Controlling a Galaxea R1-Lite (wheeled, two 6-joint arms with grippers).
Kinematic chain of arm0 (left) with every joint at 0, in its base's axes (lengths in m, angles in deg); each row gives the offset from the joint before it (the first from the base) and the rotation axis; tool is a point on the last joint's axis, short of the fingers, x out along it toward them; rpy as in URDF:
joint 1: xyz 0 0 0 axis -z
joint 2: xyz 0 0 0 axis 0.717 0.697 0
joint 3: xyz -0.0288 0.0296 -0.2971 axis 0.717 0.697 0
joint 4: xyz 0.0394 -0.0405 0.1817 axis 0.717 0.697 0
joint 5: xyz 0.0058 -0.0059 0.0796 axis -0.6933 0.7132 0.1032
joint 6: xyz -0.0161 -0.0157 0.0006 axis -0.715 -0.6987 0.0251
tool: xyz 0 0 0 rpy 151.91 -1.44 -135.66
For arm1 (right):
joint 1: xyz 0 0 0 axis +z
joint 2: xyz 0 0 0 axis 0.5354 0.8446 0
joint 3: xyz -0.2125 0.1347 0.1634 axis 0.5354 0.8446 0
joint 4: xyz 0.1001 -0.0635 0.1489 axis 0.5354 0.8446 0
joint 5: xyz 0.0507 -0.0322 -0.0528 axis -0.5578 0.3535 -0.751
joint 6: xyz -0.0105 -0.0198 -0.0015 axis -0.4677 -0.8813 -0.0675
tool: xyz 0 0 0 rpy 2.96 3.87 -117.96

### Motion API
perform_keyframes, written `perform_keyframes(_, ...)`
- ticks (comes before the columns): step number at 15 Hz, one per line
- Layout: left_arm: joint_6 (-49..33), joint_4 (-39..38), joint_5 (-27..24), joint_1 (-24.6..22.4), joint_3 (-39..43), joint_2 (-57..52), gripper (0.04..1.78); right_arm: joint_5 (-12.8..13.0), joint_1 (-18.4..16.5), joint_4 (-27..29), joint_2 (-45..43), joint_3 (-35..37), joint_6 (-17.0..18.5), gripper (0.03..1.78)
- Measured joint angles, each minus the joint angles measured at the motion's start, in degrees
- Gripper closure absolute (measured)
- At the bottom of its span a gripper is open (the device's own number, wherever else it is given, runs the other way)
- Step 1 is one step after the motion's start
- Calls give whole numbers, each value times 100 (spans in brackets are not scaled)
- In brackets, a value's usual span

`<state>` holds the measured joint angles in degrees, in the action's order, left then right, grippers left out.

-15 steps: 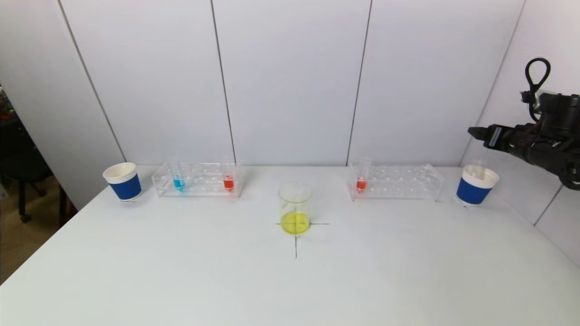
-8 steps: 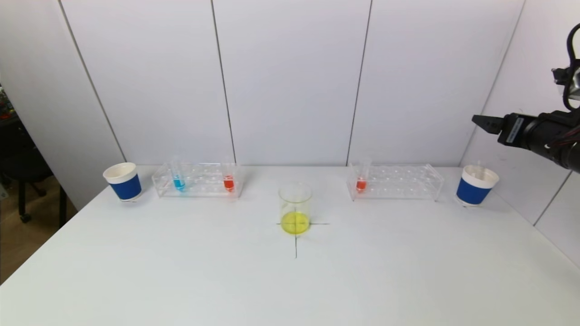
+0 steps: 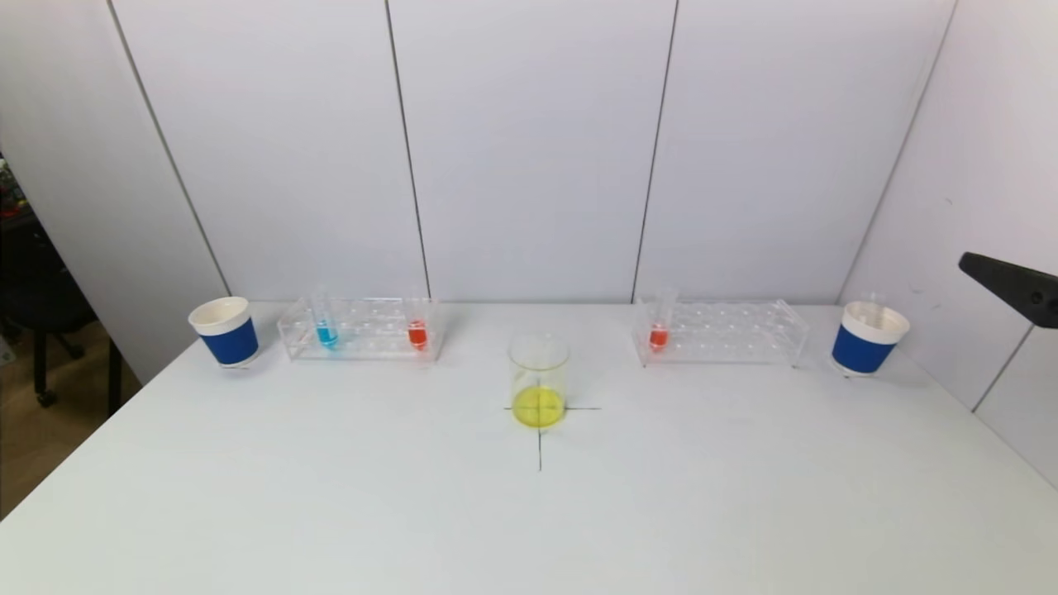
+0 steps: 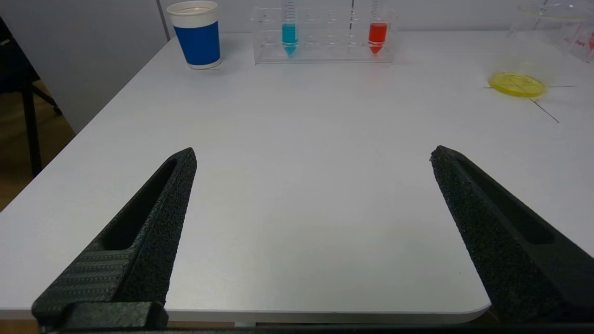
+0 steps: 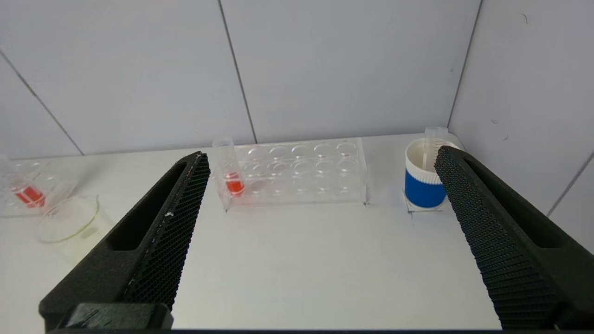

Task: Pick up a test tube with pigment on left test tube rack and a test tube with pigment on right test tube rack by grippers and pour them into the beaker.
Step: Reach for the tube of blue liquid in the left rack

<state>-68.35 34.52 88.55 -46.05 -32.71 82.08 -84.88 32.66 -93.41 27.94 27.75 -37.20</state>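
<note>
Pale grey panelled walls (image 3: 529,149) with thin dark seams enclose a white matte table (image 3: 331,512); brown wooden floor (image 3: 33,438) shows alongside.

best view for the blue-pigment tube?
Left wrist view: the blue-pigment tube stands upright in the left rack, large and unobstructed. Head view shows it small. Right wrist view doesn't show it.

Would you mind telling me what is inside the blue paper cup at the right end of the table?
An empty-looking clear test tube stands in the right blue cup, its top poking above the rim. The cup's wall hides the tube's lower part and the cup's bottom.
</note>
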Motion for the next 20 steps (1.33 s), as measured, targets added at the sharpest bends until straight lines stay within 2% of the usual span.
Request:
perform_keyframes(4, 0, 0, 0, 0, 0, 0, 6, -146, 69, 909, -1610, 544, -40, 5)
perform_keyframes(8, 0, 2, 0, 0, 0, 0, 6, -145, 61, 1853, -3046, 1035, -171, 5)
perform_keyframes(12, 0, 0, 0, 2, 0, 0, 6, -107, -13, 2098, -4190, 1643, -672, 5)
perform_keyframes(18, 0, 2, 0, 0, 0, 0, 6, -156, -60, 3120, -5621, 2035, -891, 5)
perform_keyframes(19, 0, 2, 0, 2, 0, 0, 6, -151, -56, 3150, -5786, 2159, -974, 5)
perform_keyframes(20, 2, 2, -2, 0, 0, 0, 6, -156, -51, 2951, -5901, 2286, -1029, 5)
